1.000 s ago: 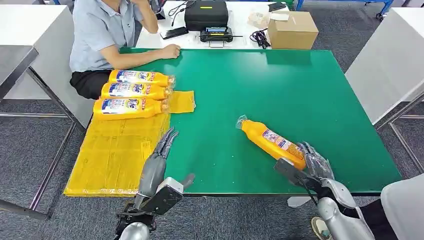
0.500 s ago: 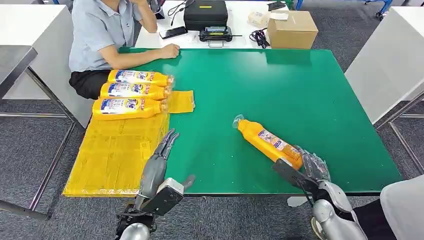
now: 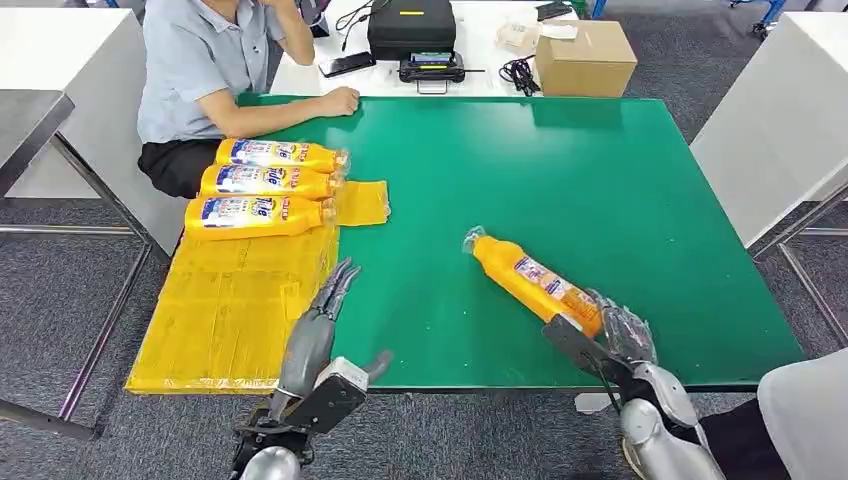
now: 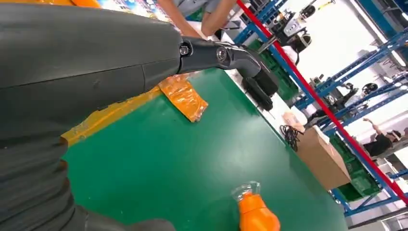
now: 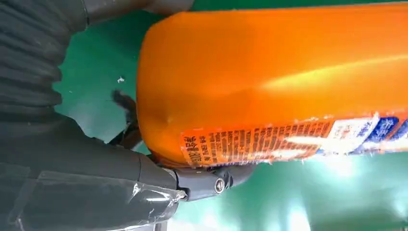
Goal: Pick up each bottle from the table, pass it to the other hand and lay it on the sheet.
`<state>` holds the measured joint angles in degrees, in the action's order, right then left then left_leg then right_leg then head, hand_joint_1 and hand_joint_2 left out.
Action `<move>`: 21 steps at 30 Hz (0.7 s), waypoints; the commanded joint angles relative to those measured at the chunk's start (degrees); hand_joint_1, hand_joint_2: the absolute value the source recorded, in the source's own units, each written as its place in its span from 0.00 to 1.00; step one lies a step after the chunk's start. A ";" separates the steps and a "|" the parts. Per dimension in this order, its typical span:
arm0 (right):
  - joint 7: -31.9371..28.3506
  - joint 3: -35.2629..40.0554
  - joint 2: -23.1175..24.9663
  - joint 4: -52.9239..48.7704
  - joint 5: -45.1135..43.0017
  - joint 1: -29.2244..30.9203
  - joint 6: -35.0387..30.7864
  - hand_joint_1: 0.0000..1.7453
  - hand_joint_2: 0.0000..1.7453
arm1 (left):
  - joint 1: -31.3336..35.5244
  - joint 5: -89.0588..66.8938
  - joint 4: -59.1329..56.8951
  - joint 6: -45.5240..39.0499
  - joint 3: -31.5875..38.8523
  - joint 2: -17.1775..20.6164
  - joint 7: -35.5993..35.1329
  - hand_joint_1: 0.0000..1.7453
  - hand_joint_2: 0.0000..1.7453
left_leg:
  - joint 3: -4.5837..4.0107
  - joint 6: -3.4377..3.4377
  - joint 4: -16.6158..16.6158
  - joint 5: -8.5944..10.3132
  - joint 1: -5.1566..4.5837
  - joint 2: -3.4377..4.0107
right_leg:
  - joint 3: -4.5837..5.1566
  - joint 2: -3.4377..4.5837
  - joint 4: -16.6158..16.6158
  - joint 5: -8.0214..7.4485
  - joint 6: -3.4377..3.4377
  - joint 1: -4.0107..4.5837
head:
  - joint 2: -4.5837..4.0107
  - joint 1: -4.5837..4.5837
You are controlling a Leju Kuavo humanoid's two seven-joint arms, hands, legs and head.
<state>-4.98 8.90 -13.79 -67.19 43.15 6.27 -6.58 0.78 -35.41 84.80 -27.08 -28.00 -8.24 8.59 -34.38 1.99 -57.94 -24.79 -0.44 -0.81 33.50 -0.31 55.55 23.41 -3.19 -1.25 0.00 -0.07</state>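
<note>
Near the table's front edge, right hand (image 3: pixel 622 335) open at an orange labelled bottle (image 3: pixel 530 281); left hand (image 3: pixel 318 318) spread

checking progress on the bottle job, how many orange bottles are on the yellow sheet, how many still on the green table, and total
On the yellow sheet: 3 (far bottle, middle bottle, near bottle)
On the green table: 1 (fourth bottle, base at the right robot hand)
Total: 4 orange bottles

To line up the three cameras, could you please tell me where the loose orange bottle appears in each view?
Head view: bottle lying right of centre, base at the right hand.
Left wrist view: its capped neck, bottom edge.
Right wrist view: its base, close up.
Shared landmark: green table.
</note>
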 commanded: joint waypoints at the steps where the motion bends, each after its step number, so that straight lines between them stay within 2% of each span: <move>1: 1.04 -1.56 2.52 1.60 2.34 0.72 -2.43 0.00 1.00 | 0.23 -0.08 -1.58 -0.16 -0.86 0.99 0.06 0.00 1.00 | 0.12 -0.09 0.03 -0.05 0.05 0.08 | -0.11 0.05 -0.04 0.02 0.10 0.06 | 0.00 0.00; 12: 4.44 -1.00 2.14 -7.26 12.96 -2.67 -6.21 0.00 1.00 | -2.64 -2.24 2.15 0.15 0.56 0.53 -0.77 0.00 1.00 | 0.09 -0.13 -0.01 -0.10 0.07 0.11 | -0.09 0.08 0.00 0.07 0.16 0.08 | 0.00 0.00; 17: 3.59 -1.02 2.04 -12.45 12.55 -5.65 -5.58 0.00 1.00 | -4.02 -3.07 3.94 -0.04 0.79 0.56 -1.02 0.00 1.00 | 0.12 -0.15 -0.03 -0.13 0.09 0.11 | -0.10 0.08 0.02 0.10 0.18 0.10 | 0.00 0.00; 21: 1.15 -0.50 1.51 -24.22 7.72 -12.29 -3.07 0.00 1.00 | -6.64 -4.93 7.18 -0.30 0.38 1.12 -1.44 0.00 1.00 | -0.01 -0.10 0.00 -0.08 0.04 0.00 | 0.01 -0.02 0.01 0.08 0.12 0.05 | 0.00 0.00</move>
<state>-1.66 8.55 -12.41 -76.83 55.36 1.23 -12.41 -3.14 -38.64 88.54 -27.12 -28.02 -8.24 7.89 -34.47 1.99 -57.94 -24.79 -0.44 -0.84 33.58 -0.32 55.55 23.42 -3.18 -1.25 0.00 -0.07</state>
